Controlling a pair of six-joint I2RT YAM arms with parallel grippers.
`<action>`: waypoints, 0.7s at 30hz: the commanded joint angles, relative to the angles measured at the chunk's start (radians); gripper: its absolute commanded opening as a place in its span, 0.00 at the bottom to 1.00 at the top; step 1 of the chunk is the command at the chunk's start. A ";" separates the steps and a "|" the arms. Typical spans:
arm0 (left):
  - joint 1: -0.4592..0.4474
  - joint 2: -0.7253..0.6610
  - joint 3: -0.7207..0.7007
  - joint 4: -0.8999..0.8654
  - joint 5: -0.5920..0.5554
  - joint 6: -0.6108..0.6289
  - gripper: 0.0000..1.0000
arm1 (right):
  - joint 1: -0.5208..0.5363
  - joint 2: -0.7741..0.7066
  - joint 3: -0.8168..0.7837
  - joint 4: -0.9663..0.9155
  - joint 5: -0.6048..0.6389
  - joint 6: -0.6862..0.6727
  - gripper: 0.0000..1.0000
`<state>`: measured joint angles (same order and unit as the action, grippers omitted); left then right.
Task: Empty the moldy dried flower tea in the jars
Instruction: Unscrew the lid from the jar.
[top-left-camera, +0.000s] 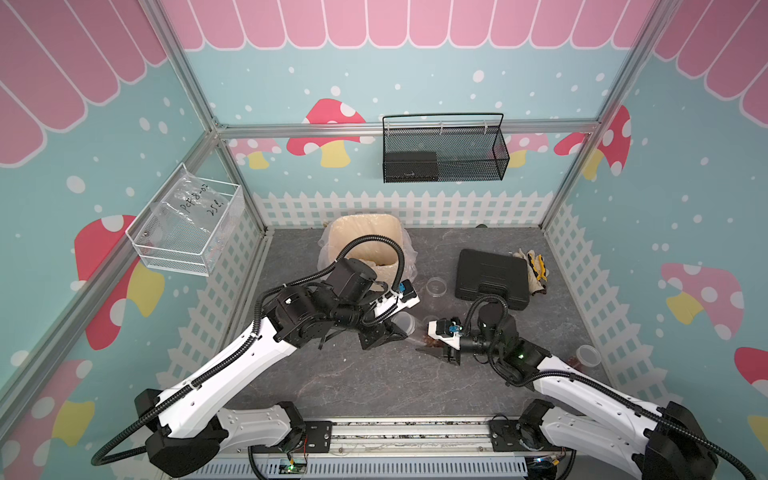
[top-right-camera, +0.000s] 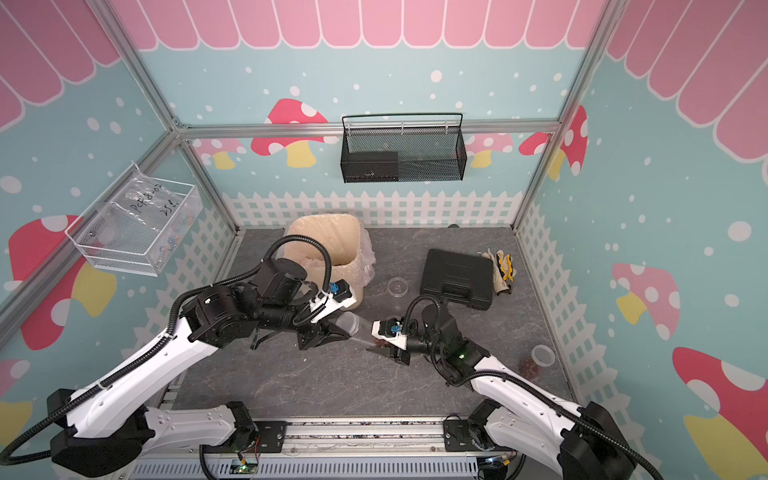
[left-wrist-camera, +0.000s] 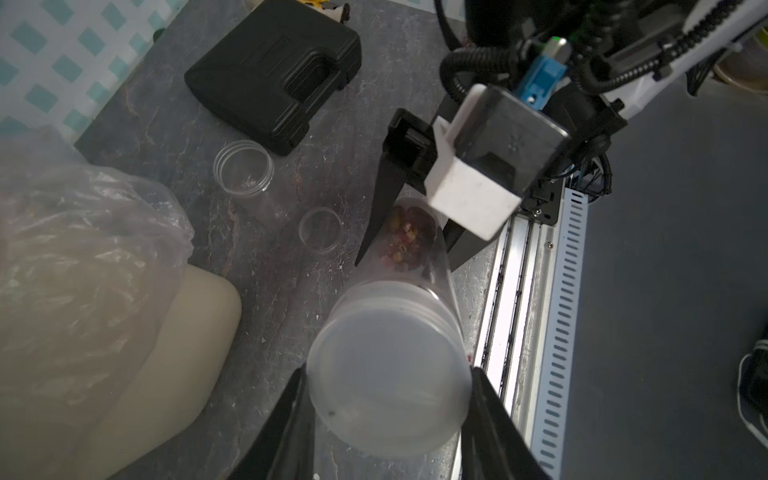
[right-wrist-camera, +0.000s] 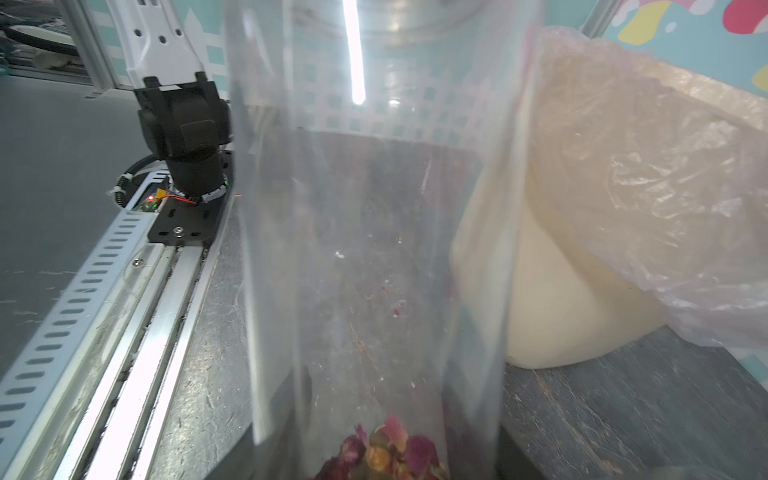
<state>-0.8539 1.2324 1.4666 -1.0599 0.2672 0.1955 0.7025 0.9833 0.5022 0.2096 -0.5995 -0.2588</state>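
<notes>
One of the jars (left-wrist-camera: 409, 266) is held tilted above the table, spanning the gap between my two grippers. My right gripper (left-wrist-camera: 409, 257) is shut on its closed end, where the moldy dried flower tea (left-wrist-camera: 405, 237) sits as reddish and tan bits (right-wrist-camera: 386, 453). My left gripper (left-wrist-camera: 388, 374) has a finger (left-wrist-camera: 291, 415) pressed against each side of the whitish lid (left-wrist-camera: 388, 370). In a top view the lid end (top-left-camera: 405, 322) points toward the left arm. A second jar (left-wrist-camera: 243, 168) stands open and near empty. A third jar (top-right-camera: 542, 355), lidded, stands at the right with tea in it.
The cream bin (top-left-camera: 365, 241) with its plastic liner stands behind the left arm. A black case (top-left-camera: 492, 278) and work gloves (top-left-camera: 534, 270) lie at the back right. The open jar's clear bottom rests on the table.
</notes>
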 joint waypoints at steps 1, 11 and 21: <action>-0.006 0.047 0.058 0.028 -0.077 -0.486 0.10 | 0.011 0.002 -0.007 0.047 0.051 -0.018 0.00; -0.011 0.063 0.024 0.086 0.000 -0.740 0.56 | 0.011 0.000 -0.009 0.078 0.086 0.003 0.00; -0.012 -0.172 -0.090 0.205 -0.035 -0.054 1.00 | 0.011 -0.041 -0.037 0.071 0.033 0.003 0.00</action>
<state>-0.8597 1.1595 1.4048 -0.9161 0.2203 -0.1799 0.7078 0.9646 0.4824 0.2512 -0.5182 -0.2459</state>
